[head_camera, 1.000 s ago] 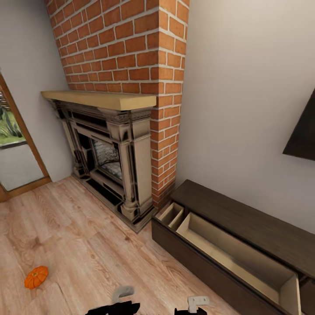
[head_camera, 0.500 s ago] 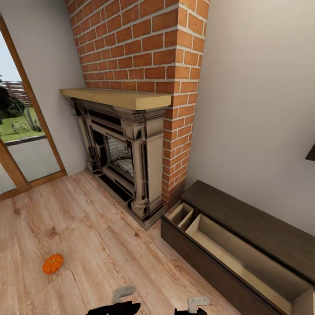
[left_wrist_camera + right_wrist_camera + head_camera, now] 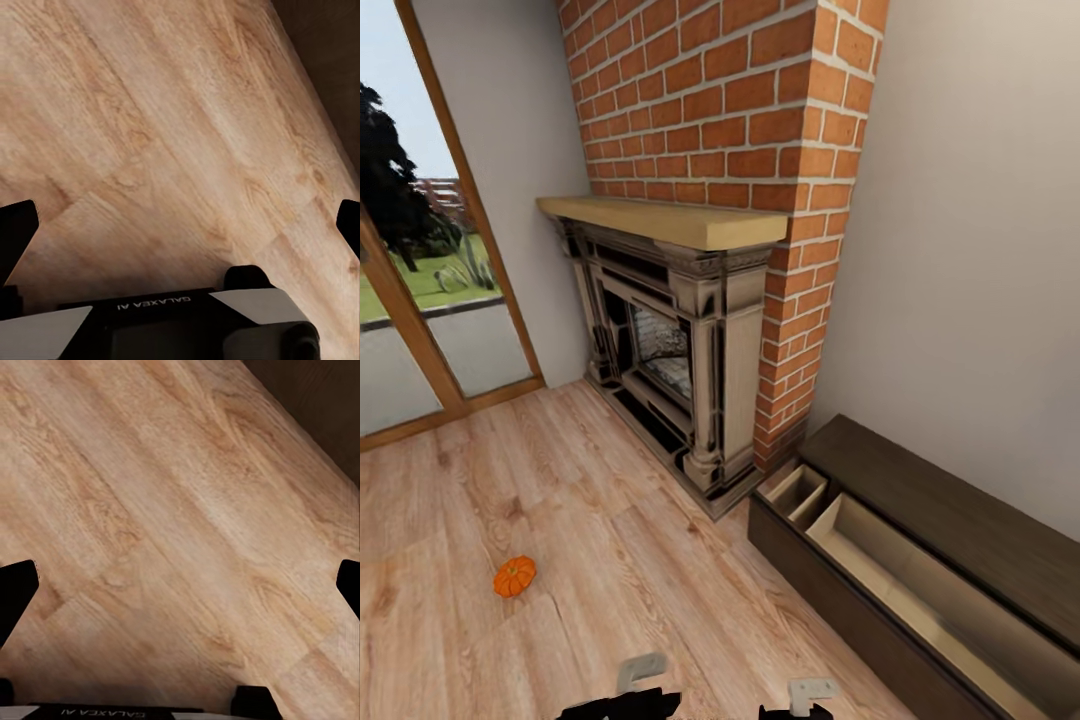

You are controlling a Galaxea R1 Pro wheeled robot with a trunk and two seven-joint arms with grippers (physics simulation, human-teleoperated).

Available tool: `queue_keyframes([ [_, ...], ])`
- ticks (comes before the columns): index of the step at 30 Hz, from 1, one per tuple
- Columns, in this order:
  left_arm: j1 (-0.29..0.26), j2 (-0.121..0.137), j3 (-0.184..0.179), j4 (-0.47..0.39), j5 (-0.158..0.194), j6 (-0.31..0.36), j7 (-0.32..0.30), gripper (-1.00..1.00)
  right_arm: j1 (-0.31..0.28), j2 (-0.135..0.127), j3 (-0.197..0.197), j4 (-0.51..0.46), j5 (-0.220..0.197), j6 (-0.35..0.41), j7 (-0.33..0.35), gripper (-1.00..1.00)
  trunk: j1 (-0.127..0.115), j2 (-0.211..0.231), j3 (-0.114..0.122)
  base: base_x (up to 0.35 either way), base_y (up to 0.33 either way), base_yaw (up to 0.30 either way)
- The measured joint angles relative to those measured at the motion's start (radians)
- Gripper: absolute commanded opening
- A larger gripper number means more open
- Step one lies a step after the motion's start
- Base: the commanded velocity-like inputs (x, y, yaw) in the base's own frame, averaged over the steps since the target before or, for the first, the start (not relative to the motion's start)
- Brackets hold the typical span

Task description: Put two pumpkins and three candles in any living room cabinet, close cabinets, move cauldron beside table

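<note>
Orange pumpkin (image 3: 515,576): single, lying on floor (image 3: 560,520) at head view's left, well apart from cabinet, bare planks between.
Dark-brown cabinet (image 3: 920,510): long and low, against grey wall (image 3: 970,250) at right; drawer (image 3: 900,570) pulled open, pale beige interior showing, divided into small compartments at near end and one long bay; nothing seen inside.
Stone fireplace surround (image 3: 690,340): ornate, with tan wooden mantel (image 3: 660,220), set in red brick chimney (image 3: 730,100), standing just beside cabinet's end.
Wood-framed glass doors (image 3: 420,300): far left, lawn and trees beyond.
Light wood plank flooring throughout.
Left hand (image 3: 180,225): black fingertips at both edges of left wrist view, set wide apart, empty, over bare planks; dark strip at one corner, too blurred to name.
Right hand (image 3: 180,585): black fingertips likewise wide apart, empty, over planks with a dark corner.
Arm tips at head view's lower edge, pale brackets on black.
</note>
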Motion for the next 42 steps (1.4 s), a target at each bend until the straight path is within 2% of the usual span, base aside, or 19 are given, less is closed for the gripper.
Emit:
queue_keyframes([
  [8,0.000,0.001,0.000,0.000,0.001,0.002,0.002,1.00,0.000,-0.001,-0.003,-0.002,0.002,0.000,-0.001,1.00,-0.031,0.056,0.015,0.000,0.000,0.176],
  [12,0.000,0.001,-0.001,-0.028,-0.001,0.045,0.052,1.00,0.000,-0.001,-0.011,-0.006,0.005,0.000,-0.003,1.00,-0.046,0.084,0.026,0.000,0.000,0.040],
  [17,-0.001,-0.001,-0.002,-0.181,0.000,0.235,0.176,1.00,-0.010,0.000,-0.013,-0.027,0.006,0.003,-0.009,1.00,-0.065,0.119,0.041,0.000,0.000,0.011],
  [18,-0.001,-0.001,-0.002,-0.240,0.001,0.314,0.224,1.00,-0.022,0.000,-0.013,-0.037,0.007,0.005,-0.013,1.00,-0.069,0.126,0.045,0.000,0.000,0.004],
  [19,-0.001,-0.001,-0.002,-0.272,0.001,0.352,0.245,1.00,-0.033,0.000,-0.013,-0.041,0.007,0.006,-0.016,1.00,-0.073,0.133,0.048,0.000,0.000,0.004],
  [21,-0.001,-0.001,-0.003,-0.361,-0.001,0.439,0.289,1.00,-0.078,-0.001,-0.013,-0.049,0.009,0.009,-0.022,1.00,-0.081,0.147,0.054,0.000,0.000,0.002],
  [24,0.000,-0.001,-0.003,-0.482,-0.001,0.509,0.321,1.00,-0.153,0.000,-0.013,-0.056,0.006,0.024,-0.035,1.00,-0.092,0.168,0.064,0.000,0.000,0.000],
  [26,0.000,-0.003,-0.003,-0.542,0.000,0.540,0.330,1.00,-0.189,0.001,-0.014,-0.060,0.006,0.051,-0.045,1.00,-0.100,0.182,0.070,0.000,0.000,0.000],
  [27,0.000,-0.007,-0.004,-0.592,0.000,0.575,0.336,1.00,-0.222,0.001,-0.016,-0.064,0.006,0.091,-0.059,1.00,-0.104,0.189,0.073,0.000,0.000,0.000],
  [30,-0.001,-0.015,-0.005,-0.657,-0.001,0.634,0.342,1.00,-0.279,0.002,-0.021,-0.068,0.003,0.163,-0.088,1.00,-0.115,0.210,0.082,0.000,0.000,0.000],
  [32,-0.007,-0.018,-0.004,-0.706,-0.002,0.686,0.351,1.00,-0.352,0.003,-0.057,-0.070,-0.015,0.246,-0.114,1.00,-0.123,0.224,0.089,0.000,0.000,0.000],
  [35,-0.031,-0.017,0.009,-0.746,-0.003,0.729,0.390,1.00,-0.400,0.004,-0.109,-0.071,-0.035,0.300,-0.124,1.00,-0.134,0.245,0.098,0.000,0.000,0.000],
  [36,-0.041,-0.017,0.026,-0.756,-0.004,0.739,0.421,1.00,-0.425,0.003,-0.141,-0.071,-0.039,0.338,-0.130,1.00,-0.138,0.252,0.101,0.000,0.000,0.000],
  [39,-0.052,-0.018,0.065,-0.766,-0.003,0.749,0.484,1.00,-0.455,0.003,-0.180,-0.072,-0.045,0.414,-0.138,1.00,-0.150,0.274,0.111,0.000,0.000,0.000],
  [42,-0.056,-0.019,0.093,-0.768,-0.001,0.750,0.511,1.00,-0.465,0.003,-0.193,-0.071,-0.047,0.447,-0.145,1.00,-0.161,0.295,0.120,0.000,0.000,0.000],
])
